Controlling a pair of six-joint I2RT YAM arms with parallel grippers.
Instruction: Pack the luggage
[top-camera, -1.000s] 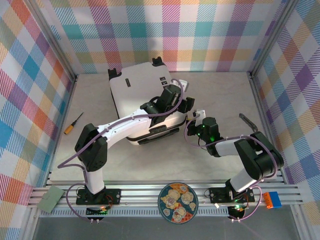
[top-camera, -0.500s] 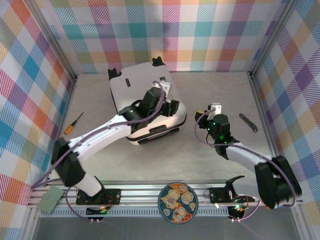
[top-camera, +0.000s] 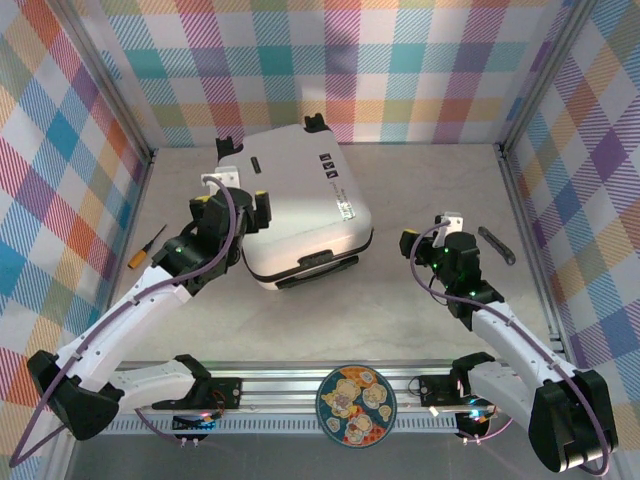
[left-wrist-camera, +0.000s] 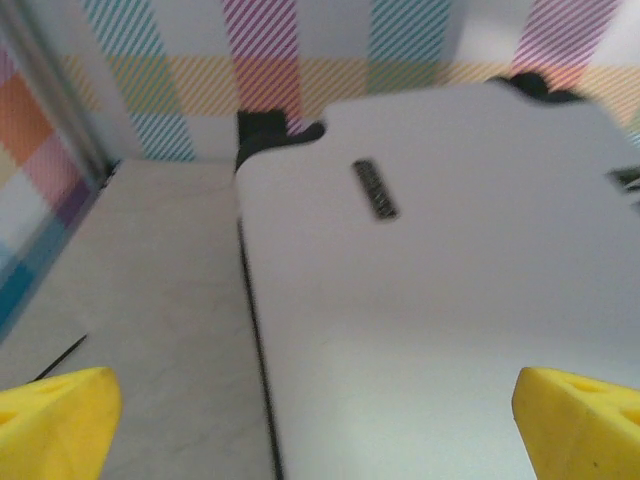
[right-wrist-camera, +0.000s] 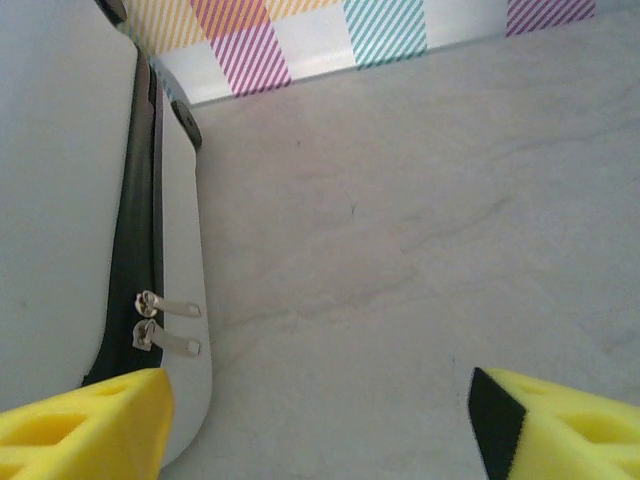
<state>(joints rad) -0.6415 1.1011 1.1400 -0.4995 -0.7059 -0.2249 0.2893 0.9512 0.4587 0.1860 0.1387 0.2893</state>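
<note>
The luggage (top-camera: 300, 205), a white hard-shell suitcase, lies closed on the table with its black wheels toward the back wall. My left gripper (top-camera: 233, 198) hovers over the luggage's left edge, open, with nothing between the yellow fingertips (left-wrist-camera: 50, 425). In the left wrist view the white lid (left-wrist-camera: 430, 260) and a small black logo mark (left-wrist-camera: 375, 188) lie ahead. My right gripper (top-camera: 435, 245) stands open over bare table, right of the luggage. The right wrist view shows the luggage's side (right-wrist-camera: 60, 200) with two zipper pulls (right-wrist-camera: 165, 322) close together, left of the fingers (right-wrist-camera: 85, 430).
An orange-handled screwdriver (top-camera: 146, 247) lies at the left wall. A grey tool (top-camera: 497, 245) lies at the right. A patterned plate (top-camera: 355, 405), a green card (top-camera: 100, 398) and a blue-and-orange block (top-camera: 545, 400) sit on the front rail.
Both arms drew away from the luggage's right front corner. The left swung across to its left edge and opened wider. The right gripper, shut a second ago, opened and backed off to the right.
</note>
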